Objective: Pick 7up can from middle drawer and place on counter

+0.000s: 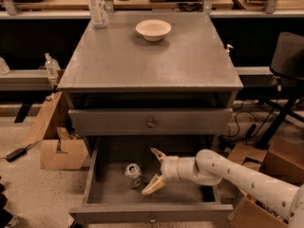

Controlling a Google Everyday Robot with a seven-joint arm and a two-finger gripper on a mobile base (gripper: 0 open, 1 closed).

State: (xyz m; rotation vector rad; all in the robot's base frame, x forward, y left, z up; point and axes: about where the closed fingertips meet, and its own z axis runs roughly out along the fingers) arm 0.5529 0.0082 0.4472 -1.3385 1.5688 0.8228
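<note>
The 7up can (pixel 133 175) stands upright on the floor of the open middle drawer (pixel 97 172), left of centre. My gripper (pixel 155 171) is inside the drawer just right of the can, open, with its cream fingers (pixel 154 185) spread and pointing left; it does not touch the can. The white arm reaches in from the lower right. The counter (pixel 152 56) is the grey cabinet top above.
A white bowl (pixel 153 29) and a clear plastic bottle (pixel 97 4) stand at the back of the counter. The upper drawer with a brass knob (pixel 151 124) is shut. Cardboard boxes (pixel 61 153) lie on the floor on both sides. A black chair (pixel 287 61) stands at right.
</note>
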